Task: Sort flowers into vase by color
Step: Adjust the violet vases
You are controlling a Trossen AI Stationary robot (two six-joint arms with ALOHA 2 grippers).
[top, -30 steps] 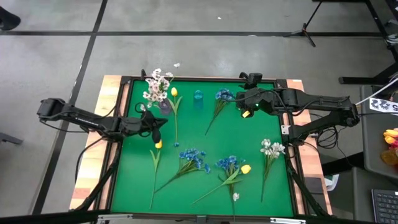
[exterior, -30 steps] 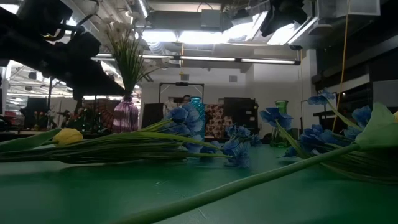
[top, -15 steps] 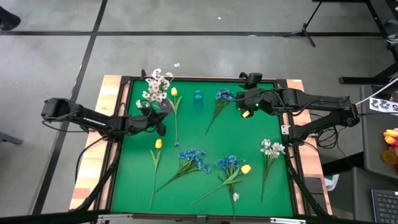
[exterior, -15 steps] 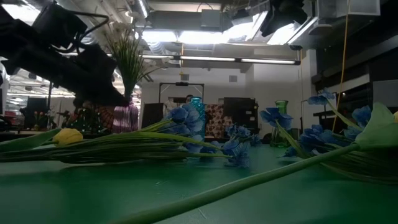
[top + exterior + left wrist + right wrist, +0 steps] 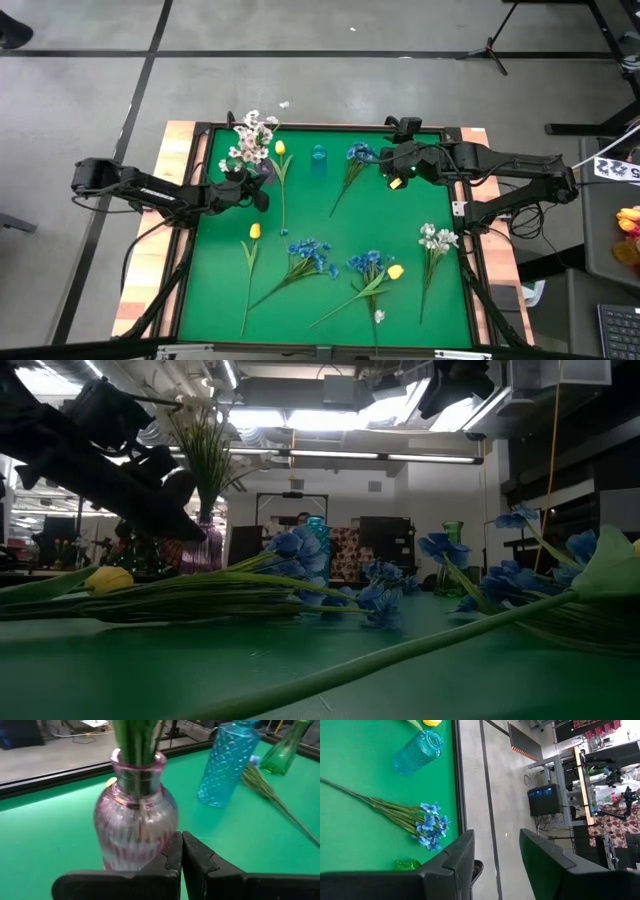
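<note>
**Flowers on the green counter, left end effector at the pink vase**

Flowers lie scattered over the counter (image 5: 210, 300): a blue spray (image 5: 312, 253) and another blue one (image 5: 366, 263) near the front, a yellow bud (image 5: 255, 231) to their left, a white stem (image 5: 436, 238) to the right. One more blue stem (image 5: 358, 154) lies at the back beside the blue vase (image 5: 318, 158). White sprays (image 5: 250, 140) already stand in the pink vase (image 5: 135, 825), with a yellow tulip (image 5: 280, 148) just beside it.

Left end effector (image 5: 181, 854) hovers just in front of the pink vase, fingers pressed together, holding nothing. Right end effector (image 5: 495, 852) hangs at the back right of the counter above the blue stem, fingers parted and empty. A green vase (image 5: 282, 750) stands past the blue one.
</note>
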